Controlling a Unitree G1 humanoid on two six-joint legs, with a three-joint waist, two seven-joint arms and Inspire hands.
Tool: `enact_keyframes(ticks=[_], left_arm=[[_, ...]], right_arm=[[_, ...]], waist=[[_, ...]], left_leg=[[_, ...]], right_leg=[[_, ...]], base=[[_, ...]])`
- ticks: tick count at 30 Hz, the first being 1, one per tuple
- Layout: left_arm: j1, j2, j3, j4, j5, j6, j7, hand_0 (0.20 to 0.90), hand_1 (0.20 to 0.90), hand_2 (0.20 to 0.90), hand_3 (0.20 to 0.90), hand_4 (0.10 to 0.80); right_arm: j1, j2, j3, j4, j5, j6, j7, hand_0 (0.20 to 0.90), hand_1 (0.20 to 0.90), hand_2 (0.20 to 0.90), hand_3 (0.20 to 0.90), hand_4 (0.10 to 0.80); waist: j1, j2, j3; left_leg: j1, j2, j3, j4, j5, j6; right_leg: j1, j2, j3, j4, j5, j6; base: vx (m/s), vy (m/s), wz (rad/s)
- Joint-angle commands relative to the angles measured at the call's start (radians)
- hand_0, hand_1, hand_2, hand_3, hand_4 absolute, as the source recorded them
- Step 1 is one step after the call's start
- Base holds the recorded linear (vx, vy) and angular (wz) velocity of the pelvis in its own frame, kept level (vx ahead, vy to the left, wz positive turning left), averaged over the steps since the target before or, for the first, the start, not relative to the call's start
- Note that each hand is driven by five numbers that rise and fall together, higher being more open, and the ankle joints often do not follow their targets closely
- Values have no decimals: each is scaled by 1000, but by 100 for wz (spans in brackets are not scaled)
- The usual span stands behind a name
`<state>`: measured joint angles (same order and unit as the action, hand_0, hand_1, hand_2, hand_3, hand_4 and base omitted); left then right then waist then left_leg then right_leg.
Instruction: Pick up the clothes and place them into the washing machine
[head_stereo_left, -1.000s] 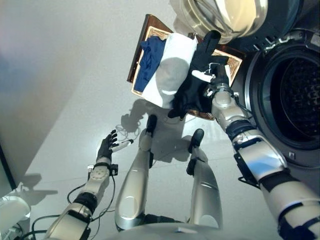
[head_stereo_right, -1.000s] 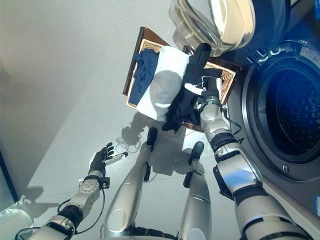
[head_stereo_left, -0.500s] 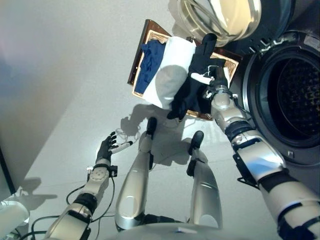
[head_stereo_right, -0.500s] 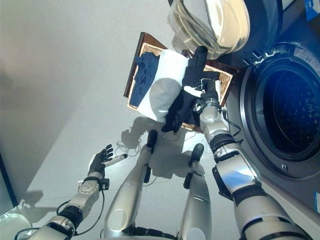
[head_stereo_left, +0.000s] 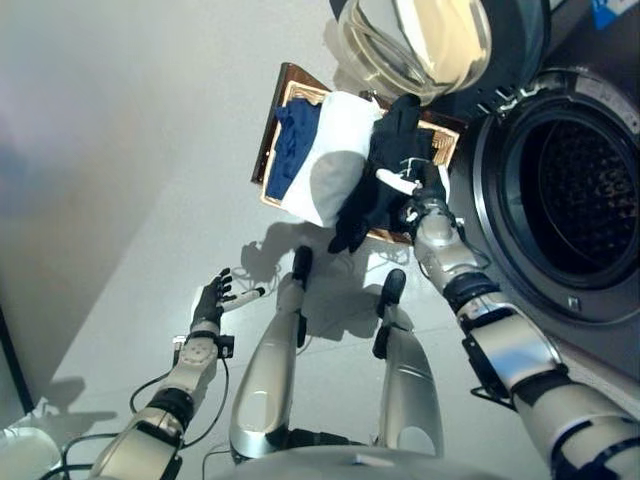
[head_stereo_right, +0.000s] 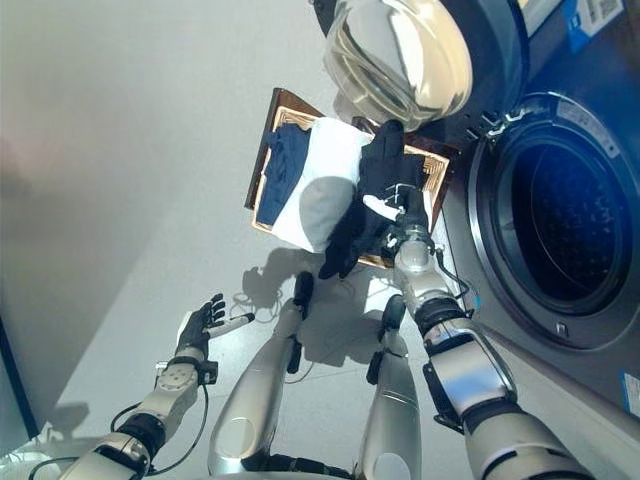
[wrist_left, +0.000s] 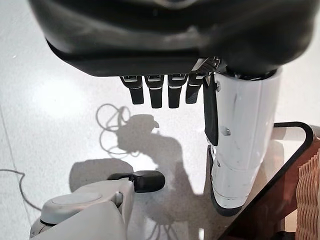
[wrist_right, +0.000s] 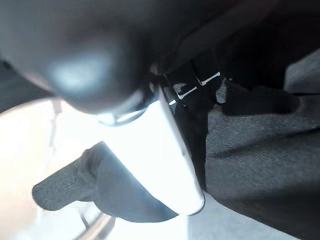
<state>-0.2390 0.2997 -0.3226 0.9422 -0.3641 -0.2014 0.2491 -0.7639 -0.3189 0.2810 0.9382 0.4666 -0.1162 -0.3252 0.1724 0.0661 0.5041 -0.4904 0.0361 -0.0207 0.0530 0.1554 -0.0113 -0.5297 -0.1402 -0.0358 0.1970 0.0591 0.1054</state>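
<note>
L hand (head_stereo_left: 211, 297) is held low over the floor, fingers spread, empty. Black cloth garment (head_stereo_left: 385, 170) is gripped by R hand (head_stereo_left: 418, 188) above brown wicker basket (head_stereo_left: 277, 108), beside white and navy clothes (head_stereo_left: 318, 150). Front-loading washing machine's round drum opening (head_stereo_left: 575, 195) is seen at right, glass door (head_stereo_left: 420, 42) open.

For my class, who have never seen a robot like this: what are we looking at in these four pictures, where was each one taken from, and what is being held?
This is a humanoid robot seen through its own cameras. Two pictures come from its head, looking down; two come from cameras on its wrists.

The right robot hand is closed on a black garment, lifted above a wicker basket on a wooden stand. In the basket lie a white cloth and a blue garment. Beside it stands a washing machine with its round door swung open.

The left robot hand hangs open and empty, low above the floor.
</note>
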Motion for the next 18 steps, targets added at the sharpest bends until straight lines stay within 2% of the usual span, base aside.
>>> enact_keyframes(ticks=[1, 9, 18], left_arm=[[55, -13, 23, 51, 23, -18, 35, 900, 900, 900, 900, 800], [63, -28, 40, 92, 43, -14, 40, 900, 900, 900, 900, 800], [74, -39, 53, 113, 59, -20, 42, 900, 900, 900, 900, 800]], right_arm=[[80, 6, -27, -109, 27, -108, 9, 200, 200, 200, 200, 300], [219, 34, -67, -174, 79, -142, 22, 200, 200, 200, 200, 300], [287, 38, -160, -247, 168, -212, 14, 200, 200, 200, 200, 300]], waist=[[-6, -15, -75], [-33, -25, -107], [-53, -18, -132]], left_leg=[[-24, -6, 1, 58, -65, -47], [5, 5, 26, 97, -100, -50], [31, 14, 58, 131, -136, -53]], right_leg=[[61, -18, 79, -9, -18, 28], [93, -19, 97, -11, -23, 33], [99, -13, 133, 9, -42, 40]], base=[[24, 19, -8], [24, 3, -12], [33, 0, -18]])
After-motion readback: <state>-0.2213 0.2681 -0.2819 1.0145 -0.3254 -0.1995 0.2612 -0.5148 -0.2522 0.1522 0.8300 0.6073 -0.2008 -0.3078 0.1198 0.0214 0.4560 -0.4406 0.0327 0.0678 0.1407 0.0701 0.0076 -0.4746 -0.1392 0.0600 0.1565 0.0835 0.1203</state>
